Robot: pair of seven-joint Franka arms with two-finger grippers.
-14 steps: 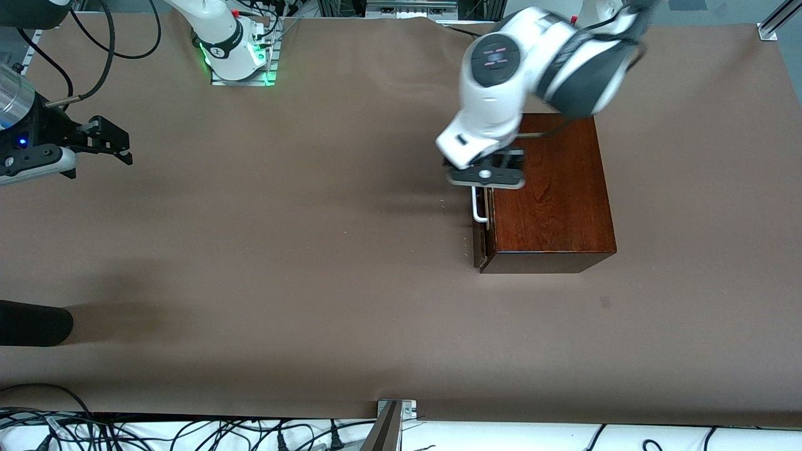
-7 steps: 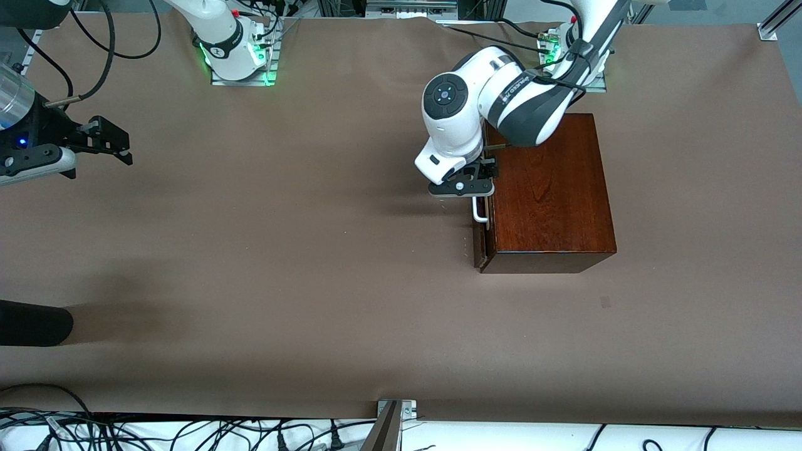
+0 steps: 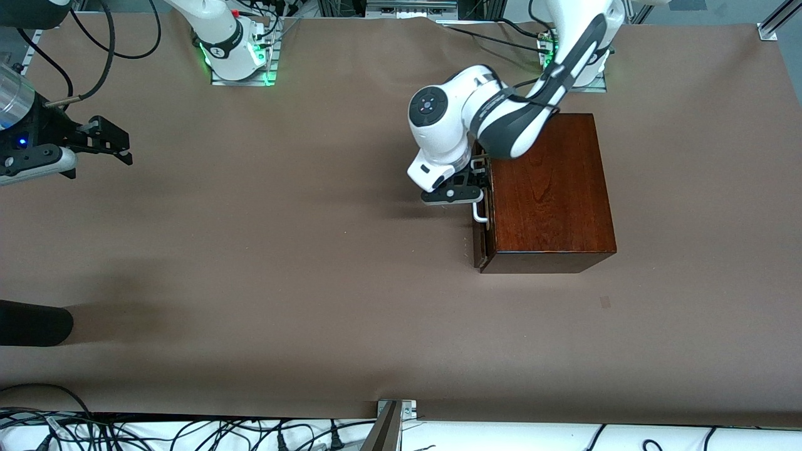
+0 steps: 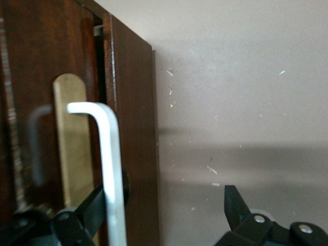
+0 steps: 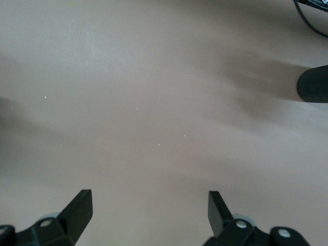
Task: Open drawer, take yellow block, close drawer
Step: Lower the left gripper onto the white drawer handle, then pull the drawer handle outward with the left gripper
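While its fingers stand apart around the white handle (image 4: 114, 169), the left gripper (image 3: 471, 191) sits at the front of the drawer (image 3: 480, 235), lower and closer in than a second ago. One wooden box (image 3: 548, 191), with one drawer barely ajar; no block shows. Well away at the right arm's end, the right gripper (image 5: 148, 212) waits, spread wide over the table (image 3: 282, 250), unmoved.

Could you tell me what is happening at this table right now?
The left gripper is at the drawer front of the wooden box, open, with its fingers straddling the white handle. It has not clamped yet, and the drawer is nearly shut, so no block shows. The right gripper waits open over the table at the right arm's end.
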